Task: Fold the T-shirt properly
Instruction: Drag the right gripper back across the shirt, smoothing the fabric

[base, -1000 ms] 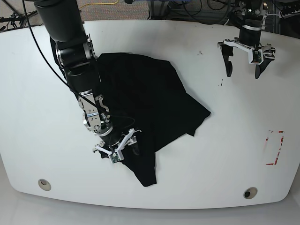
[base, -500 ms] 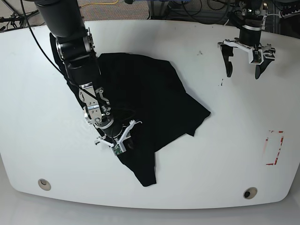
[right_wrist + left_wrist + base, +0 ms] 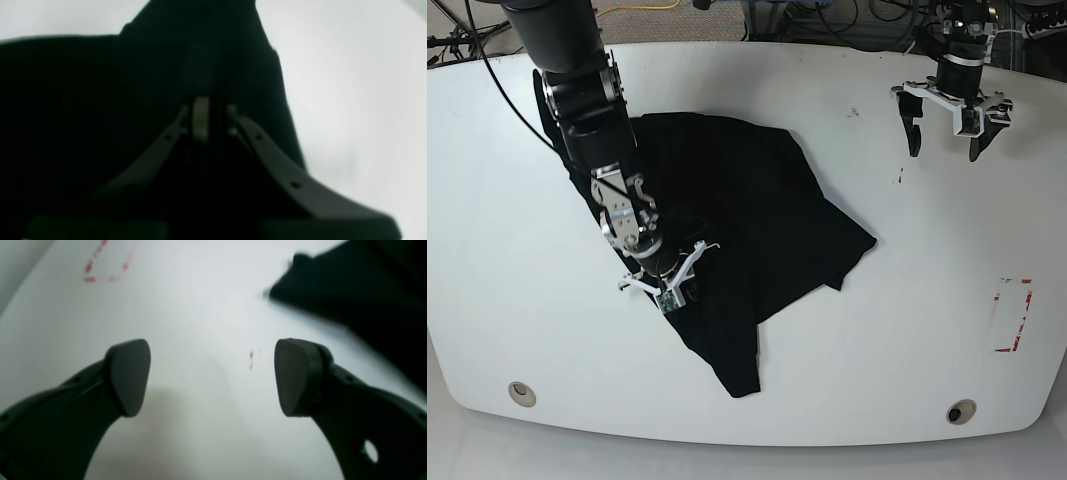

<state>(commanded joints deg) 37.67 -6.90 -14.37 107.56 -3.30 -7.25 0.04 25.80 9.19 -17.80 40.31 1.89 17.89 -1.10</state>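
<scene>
**Right fingers pinched on the shirt's near edge, cloth running away to the far side**

My right fingers (image 3: 203, 123) were drawn almost together, and in the right wrist view black cloth lay all around them and between them, so I judged that they were holding a fold of the T-shirt (image 3: 747, 210). In the base view this gripper (image 3: 667, 285) sat on the shirt's edge at the side of my own arm, just above the narrow tail of cloth that pointed to the near rim of the bench (image 3: 877, 330).

From this pinch the shirt spread out mostly away from me and toward the middle of the bench. It lay crumpled and not flat, one corner reaching to the bench centre. Its long axis ran, as far as I could judge, on a slant from the far edge under my right arm down to that near tail. So a pull from my right fingers would have to go across this slant to open the cloth, I believe.

My left fingers (image 3: 213, 376) stood wide apart and held nothing. Under them was only bare white bench, with a corner of the black shirt (image 3: 360, 300) beyond them in the wrist view. In the base view the left gripper (image 3: 952, 125) hung well apart from the shirt, near the far rim. The right arm was therefore clearly the nearer one, already on the cloth.
</scene>
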